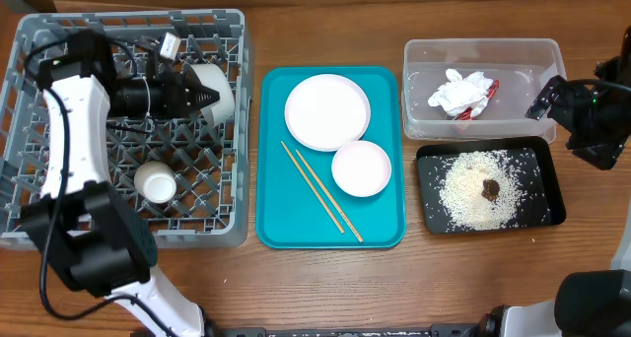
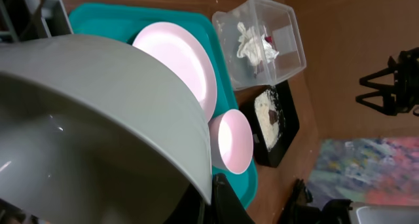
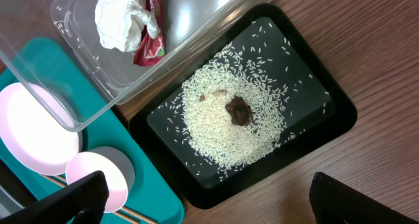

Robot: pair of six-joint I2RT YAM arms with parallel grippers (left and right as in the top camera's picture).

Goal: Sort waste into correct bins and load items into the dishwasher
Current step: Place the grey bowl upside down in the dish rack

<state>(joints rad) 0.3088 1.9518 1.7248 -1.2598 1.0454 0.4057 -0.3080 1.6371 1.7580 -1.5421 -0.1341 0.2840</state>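
Note:
My left gripper (image 1: pixel 197 93) is shut on the rim of the white bowl (image 1: pixel 215 91), holding it on its side over the grey dish rack (image 1: pixel 118 231). In the left wrist view the bowl (image 2: pixel 98 119) fills much of the frame, with its rim pinched in the gripper (image 2: pixel 211 201). A small white cup (image 1: pixel 156 183) stands in the rack. The white plate (image 1: pixel 327 111), small dish (image 1: pixel 361 168) and chopsticks (image 1: pixel 320 191) lie on the teal tray (image 1: pixel 281 219). Tissue (image 1: pixel 461 93) and red wrapper (image 1: pixel 490 89) sit in the clear tub (image 1: pixel 483 49). Rice (image 1: pixel 471 197) and a brown lump (image 1: pixel 490 187) lie in the black tray (image 1: pixel 552 194). My right gripper (image 1: pixel 552 99) hangs open, holding nothing, above the bins.
In the right wrist view the open fingers (image 3: pixel 72 198) appear over the teal tray and bare wooden table. The tub and black tray sit one behind the other at the table's right. The rack fills the left side.

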